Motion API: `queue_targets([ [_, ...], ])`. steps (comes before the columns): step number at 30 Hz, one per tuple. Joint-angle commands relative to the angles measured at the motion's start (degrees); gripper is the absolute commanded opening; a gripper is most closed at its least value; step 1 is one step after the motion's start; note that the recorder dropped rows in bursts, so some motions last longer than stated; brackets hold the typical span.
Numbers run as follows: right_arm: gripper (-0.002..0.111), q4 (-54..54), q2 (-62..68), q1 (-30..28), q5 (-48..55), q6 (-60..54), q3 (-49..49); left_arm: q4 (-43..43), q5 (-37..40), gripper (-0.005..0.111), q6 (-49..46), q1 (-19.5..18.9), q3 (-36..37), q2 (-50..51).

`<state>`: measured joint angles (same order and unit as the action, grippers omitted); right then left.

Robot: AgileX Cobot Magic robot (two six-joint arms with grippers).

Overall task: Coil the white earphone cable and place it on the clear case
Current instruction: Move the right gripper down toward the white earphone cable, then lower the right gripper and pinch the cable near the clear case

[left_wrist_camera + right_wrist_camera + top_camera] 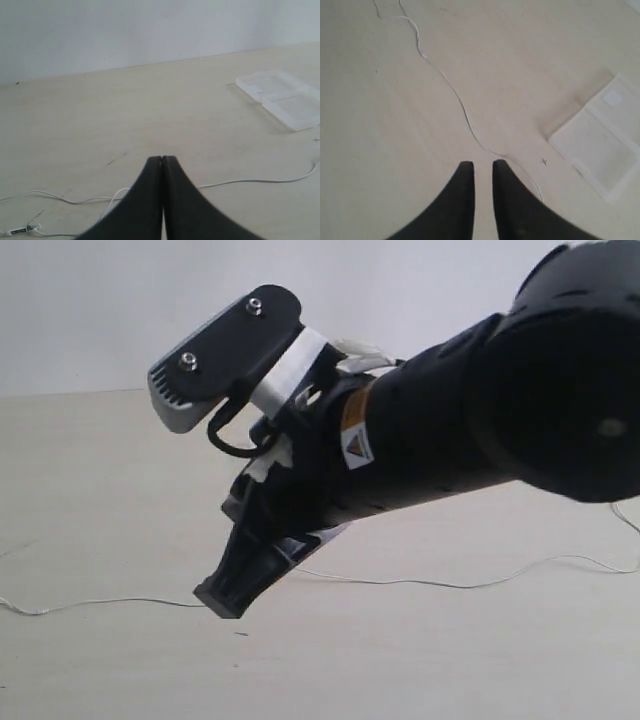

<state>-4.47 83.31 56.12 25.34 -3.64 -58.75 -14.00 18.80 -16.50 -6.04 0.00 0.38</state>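
- The white earphone cable (465, 112) lay uncoiled on the pale table (100, 490), one thin wandering line with no loop gathered yet. By my reckoning the coiling had hardly begun.
- Its inline remote (18, 231) sat out at one end of the run, on the table and well away from the case.
- The clear case (597, 150) lay opened flat with both halves down, a small white label (612, 98) on one half. The cable passed near one of its corners but did not touch it. Nothing rested on the case, which suited it as the landing place for the finished coil.
- The right gripper (482, 166) hung over the table just beside the cable. Its fingers were parted by only a narrow slit and held nothing. I judged that slight opening sensible for so fine a wire.
- The left gripper (161, 160) was closed, its tips pressed together. The cable ran out to both sides from behind its fingers, but lay out ahead of it on the table. I saw no wire at the tips, and none was caught lower down.
- From the off-arm camera a black arm (450, 440) reached out over the table, its wedge-shaped tip well above the surface. I couldn't tell which arm it was.
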Motion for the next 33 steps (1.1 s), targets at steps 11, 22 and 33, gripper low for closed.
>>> queue_targets([
  [11, 0.042, 10.2, 24.5, -1.6, -6.0, -7.5, -12.9, -0.1, -0.3, 0.0, 0.4, -0.2, 0.0, -0.4],
  [22, 0.042, 5.8, 31.5, -9.5, 3.8, -8.0, -17.9, -0.1, -0.3, 0.0, 0.4, -0.2, 0.0, -0.4],
  [33, 0.061, 7.2, 32.1, -10.6, 3.0, -20.7, -17.9, -0.1, -0.3, 0.0, 0.4, -0.2, 0.0, -0.4],
])
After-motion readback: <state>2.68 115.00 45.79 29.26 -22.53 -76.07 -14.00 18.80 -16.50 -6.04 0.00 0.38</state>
